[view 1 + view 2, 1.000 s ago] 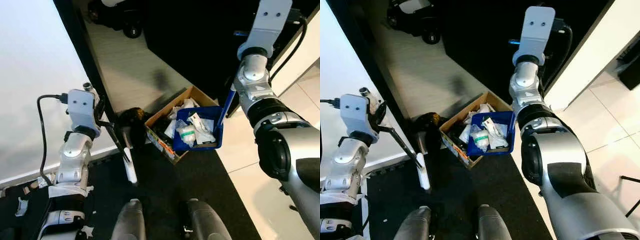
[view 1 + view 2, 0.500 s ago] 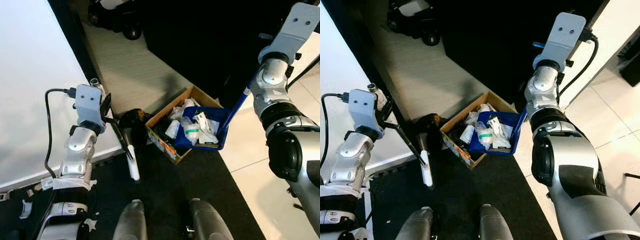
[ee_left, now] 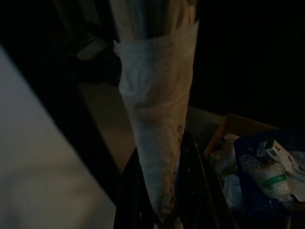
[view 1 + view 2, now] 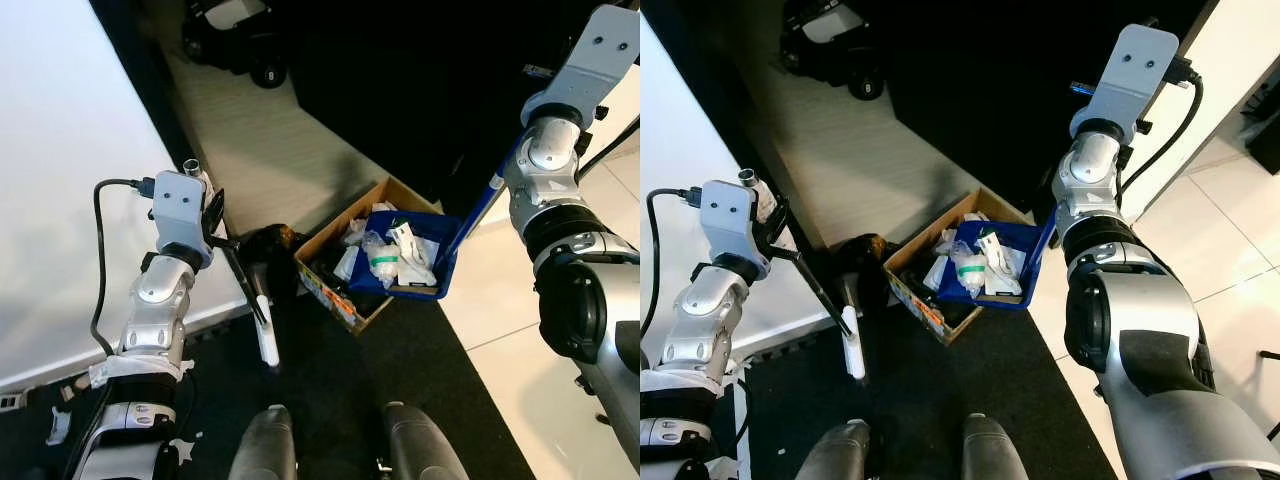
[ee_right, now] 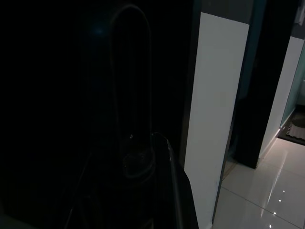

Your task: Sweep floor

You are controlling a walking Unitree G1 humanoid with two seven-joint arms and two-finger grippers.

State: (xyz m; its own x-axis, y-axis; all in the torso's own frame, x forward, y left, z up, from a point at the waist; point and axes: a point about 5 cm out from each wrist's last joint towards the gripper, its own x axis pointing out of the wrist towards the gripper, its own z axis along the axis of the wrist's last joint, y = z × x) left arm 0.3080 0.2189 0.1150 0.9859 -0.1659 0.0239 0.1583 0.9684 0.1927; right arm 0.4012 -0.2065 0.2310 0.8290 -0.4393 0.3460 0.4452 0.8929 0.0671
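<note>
I stood over a dark mat with both arms raised, in the middle of emptying sweepings. My right arm was lifted high, and a blue dustpan hung from its long blue handle, which ran up toward my right gripper. I could not tell how that gripper's fingers sat on the handle; the right wrist view was nearly black.

The dustpan was full of crumpled white paper and plastic scraps. It hovered tilted over the open cardboard box on the floor, overlapping the box's far right side. The box already held similar white rubbish.

My left gripper was closed around the pale, wrapped upper part of the shaft of a brush, held just left of the box. The shaft sloped down to a pale end above the mat. In the left wrist view, that pale wrapped part hung straight ahead, with the box and dustpan beyond it.

I judged the step to be tipping the load into the box, with the scraps not yet out. Next, I would need to tilt the pan steeper over the box's middle, so nothing spilled onto the mat or the pale tiles beside it.
</note>
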